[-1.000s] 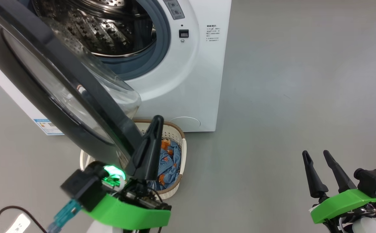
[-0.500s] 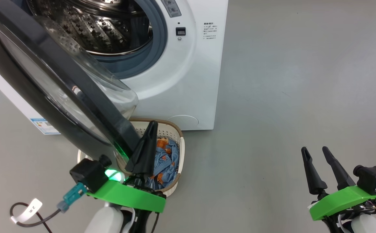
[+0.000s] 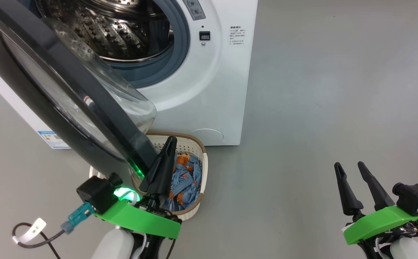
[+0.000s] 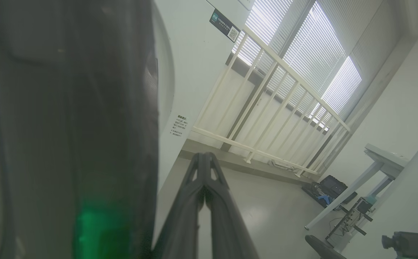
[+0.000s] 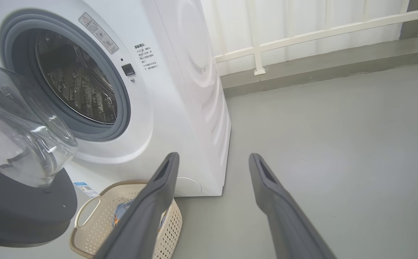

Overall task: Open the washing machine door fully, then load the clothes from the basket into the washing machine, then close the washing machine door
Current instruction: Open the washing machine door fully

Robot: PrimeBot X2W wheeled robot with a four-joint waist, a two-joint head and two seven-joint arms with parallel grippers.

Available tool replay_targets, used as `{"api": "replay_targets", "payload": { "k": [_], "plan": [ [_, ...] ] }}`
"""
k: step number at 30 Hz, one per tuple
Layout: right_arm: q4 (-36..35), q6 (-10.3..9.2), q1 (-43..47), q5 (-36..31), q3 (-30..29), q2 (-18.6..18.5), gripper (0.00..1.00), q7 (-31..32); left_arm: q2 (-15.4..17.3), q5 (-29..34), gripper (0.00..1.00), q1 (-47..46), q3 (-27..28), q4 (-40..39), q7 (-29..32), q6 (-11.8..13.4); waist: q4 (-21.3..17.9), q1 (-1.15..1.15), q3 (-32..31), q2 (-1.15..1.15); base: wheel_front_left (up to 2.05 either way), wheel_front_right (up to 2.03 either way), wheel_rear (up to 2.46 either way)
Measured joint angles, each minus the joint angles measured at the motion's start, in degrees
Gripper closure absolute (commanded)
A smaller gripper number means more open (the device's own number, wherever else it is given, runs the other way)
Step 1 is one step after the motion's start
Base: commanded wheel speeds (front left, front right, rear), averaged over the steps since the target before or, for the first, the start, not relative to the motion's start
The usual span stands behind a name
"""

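In the head view, the large round glossy black washing machine door with its bulging clear glass bowl stands part-way out from the big white front-loading washing machine. Its lower edge hangs over the small cream perforated plastic basket, which holds the light blue bear-printed clothes. The left gripper has its fingers pressed together and lies along that edge; actual contact cannot be confirmed. The right gripper hangs with fingers apart, empty, well away over the grey floor. The door likely needs more swing, so the closed fingers should press sideways on the dark frame, not the glass, and follow the hinge's arc. In the left wrist view, the door fills the space just beside the joined left gripper, so the push should be slow to avoid slipping past the rim. In the right wrist view, the spread right gripper looks over the basket, and the door overhangs it.
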Motion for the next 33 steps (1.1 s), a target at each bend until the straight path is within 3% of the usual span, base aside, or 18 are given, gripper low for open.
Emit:
{"api": "replay_targets", "payload": {
  "k": [33],
  "plan": [
    [-0.8, 0.0, 0.0, -0.4, -0.4, -0.1, 0.0, 0.0, 0.8, 0.8, 1.0, 5.9, 0.3, -3.8, 0.0, -0.9, 7.3, 0.0, -0.7, 0.0, 0.0, 0.0, 0.0]
  ]
}}
